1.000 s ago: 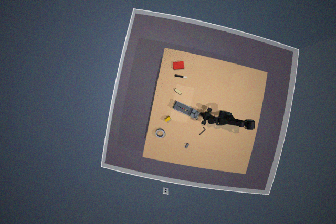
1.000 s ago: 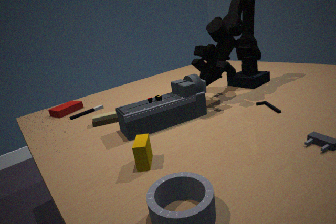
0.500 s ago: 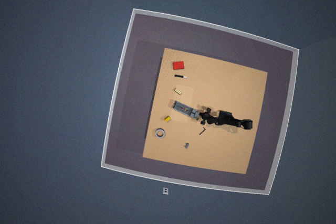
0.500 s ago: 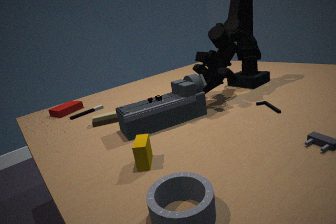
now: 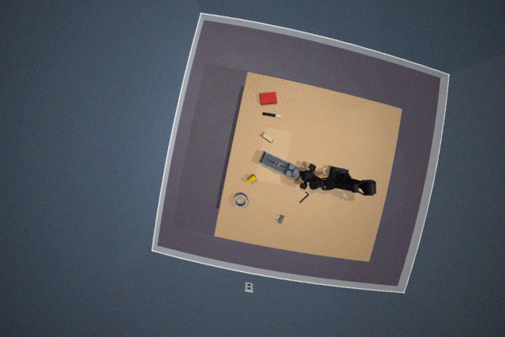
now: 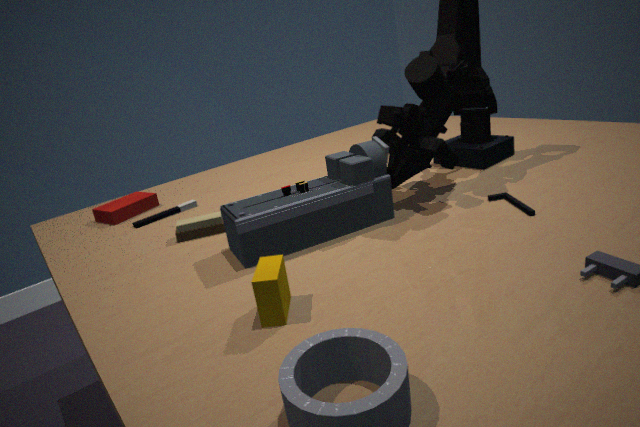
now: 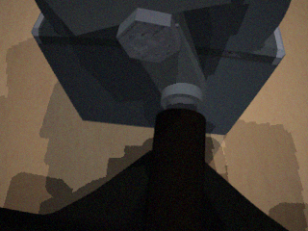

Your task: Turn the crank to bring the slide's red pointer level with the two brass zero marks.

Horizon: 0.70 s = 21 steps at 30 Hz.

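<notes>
The grey machine [image 5: 272,166] [image 6: 315,230] is a long box with a slotted top. Its red pointer [image 6: 285,189] stands a short gap away from the brass zero marks [image 6: 301,186], on the side away from the crank. In the wrist view the crank arm [image 7: 184,72] runs from a faceted hub [image 7: 149,40] down to a pale collar [image 7: 181,91], with the dark crank handle [image 7: 179,127] below it. My gripper [image 7: 172,163] [image 6: 393,181] is shut on the handle at the machine's crank end. Its fingertips are dark and hard to separate from the handle.
Beside the machine are a pale block [image 5: 267,137] [image 6: 199,227] and a yellow block [image 5: 252,178] [image 6: 271,290]. A grey ring [image 5: 235,200] [image 6: 292,391], black hex key [image 5: 304,197] [image 6: 518,203], grey pronged part [image 5: 280,219] [image 6: 612,264], marker [image 5: 269,114] [image 6: 157,217] and red block [image 5: 267,98] [image 6: 125,206] lie farther off.
</notes>
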### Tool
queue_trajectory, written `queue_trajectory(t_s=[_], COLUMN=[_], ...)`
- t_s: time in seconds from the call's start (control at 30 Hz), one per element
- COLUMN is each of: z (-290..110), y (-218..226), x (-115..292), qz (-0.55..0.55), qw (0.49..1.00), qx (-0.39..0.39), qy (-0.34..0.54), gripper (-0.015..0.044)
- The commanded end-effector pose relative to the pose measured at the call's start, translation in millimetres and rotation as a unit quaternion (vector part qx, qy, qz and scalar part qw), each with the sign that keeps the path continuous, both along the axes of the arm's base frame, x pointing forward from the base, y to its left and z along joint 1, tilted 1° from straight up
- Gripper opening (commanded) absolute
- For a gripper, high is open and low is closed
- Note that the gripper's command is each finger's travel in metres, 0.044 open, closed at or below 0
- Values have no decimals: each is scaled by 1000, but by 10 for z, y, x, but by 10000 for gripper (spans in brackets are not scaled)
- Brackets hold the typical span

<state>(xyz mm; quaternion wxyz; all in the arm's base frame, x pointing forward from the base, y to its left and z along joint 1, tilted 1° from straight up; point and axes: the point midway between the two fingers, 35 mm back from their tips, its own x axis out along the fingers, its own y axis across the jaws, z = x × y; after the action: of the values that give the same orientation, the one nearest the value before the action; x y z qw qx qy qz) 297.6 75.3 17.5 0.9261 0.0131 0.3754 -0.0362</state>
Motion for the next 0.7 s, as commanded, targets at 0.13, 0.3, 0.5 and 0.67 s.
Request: queue_trajectory(t_s=[0.13,0.3,0.5,0.67], z=[-35,-27,-17,-8], y=[122,167,202,224], x=[10,15,17,19], qz=[4,4,4,4], qw=[1000,1000,1000,1000], qx=[4,4,4,4], qy=[3,3,3,3], gripper=[0,0,0,0])
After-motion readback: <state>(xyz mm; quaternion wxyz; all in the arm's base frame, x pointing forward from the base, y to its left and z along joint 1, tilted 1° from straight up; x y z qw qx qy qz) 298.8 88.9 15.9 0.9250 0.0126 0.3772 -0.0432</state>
